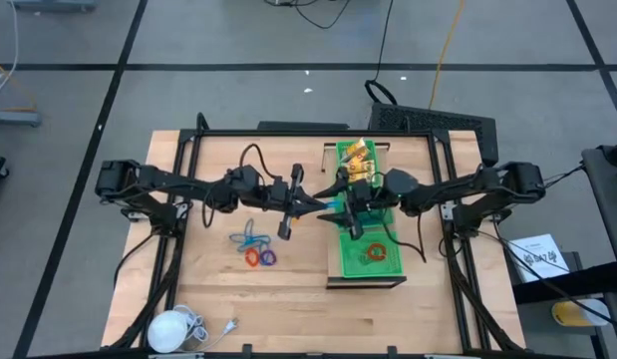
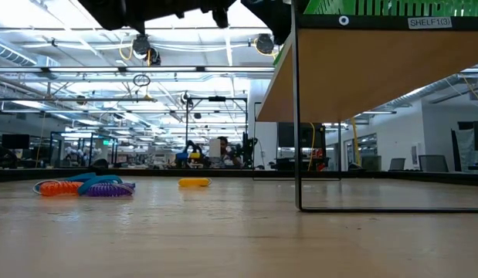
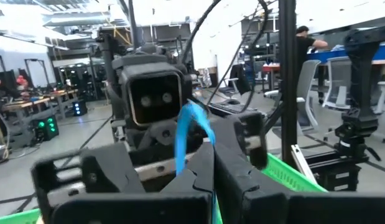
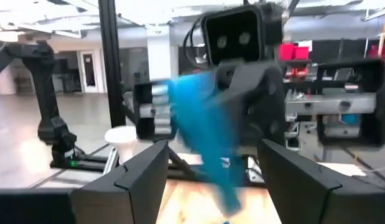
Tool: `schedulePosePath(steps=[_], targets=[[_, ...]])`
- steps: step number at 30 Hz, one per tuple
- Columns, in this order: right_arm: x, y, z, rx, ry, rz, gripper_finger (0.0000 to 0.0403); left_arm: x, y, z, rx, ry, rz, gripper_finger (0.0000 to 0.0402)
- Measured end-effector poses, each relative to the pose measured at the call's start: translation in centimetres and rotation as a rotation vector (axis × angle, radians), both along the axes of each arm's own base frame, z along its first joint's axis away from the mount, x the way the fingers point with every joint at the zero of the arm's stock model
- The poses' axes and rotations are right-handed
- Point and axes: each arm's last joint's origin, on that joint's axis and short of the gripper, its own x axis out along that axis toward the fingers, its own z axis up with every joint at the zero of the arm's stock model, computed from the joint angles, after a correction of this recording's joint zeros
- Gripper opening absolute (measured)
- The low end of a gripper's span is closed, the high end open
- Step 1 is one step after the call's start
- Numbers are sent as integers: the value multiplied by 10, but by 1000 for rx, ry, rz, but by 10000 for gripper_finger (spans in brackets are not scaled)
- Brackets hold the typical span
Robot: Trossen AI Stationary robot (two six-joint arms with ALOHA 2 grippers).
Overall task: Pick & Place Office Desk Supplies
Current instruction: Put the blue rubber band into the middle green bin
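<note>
Both grippers meet over the near left edge of the green mesh tray (image 1: 388, 267), which sits on a raised wooden shelf. My left gripper (image 1: 325, 204) (image 3: 211, 158) is shut on a blue band-like piece (image 3: 191, 134) (image 1: 334, 208). My right gripper (image 1: 346, 205) (image 4: 217, 180) faces it, open, and the blue piece (image 4: 208, 130) stands between its fingers; touching or not, I cannot tell. Yellow packets (image 1: 357, 155) lie at the tray's far end and thin rings (image 1: 376, 252) at its near end. Blue, red and purple rings (image 1: 253, 249) lie flat on the table. My left gripper pinches the blue piece near its upper end between its two shut fingers. The fingers come level from the table's left. The piece is lifted clear and sticks out past the fingertips toward the right gripper.
A white round object with a cord (image 1: 173, 327) lies at the table's near left corner. The shelf stands on thin black wire legs (image 2: 296, 116). Black frame rails (image 1: 178, 199) run along both sides. Bare wood (image 1: 288, 299) lies near the loose rings.
</note>
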Motion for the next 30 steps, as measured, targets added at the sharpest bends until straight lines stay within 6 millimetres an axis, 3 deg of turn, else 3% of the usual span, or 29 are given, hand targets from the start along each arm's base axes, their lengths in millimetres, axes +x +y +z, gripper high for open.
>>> schedulePosePath(steps=[6,19,30], targets=[[0,0,-3,-5,16,0,192,0,1,0,-11,3,4,4],[-1,0,-1,-51,7,-9,12,0,1,0,-18,7,3,9],[-1,0,-2,-51,15,-9,3,0,2,1,-50,0,108,58]])
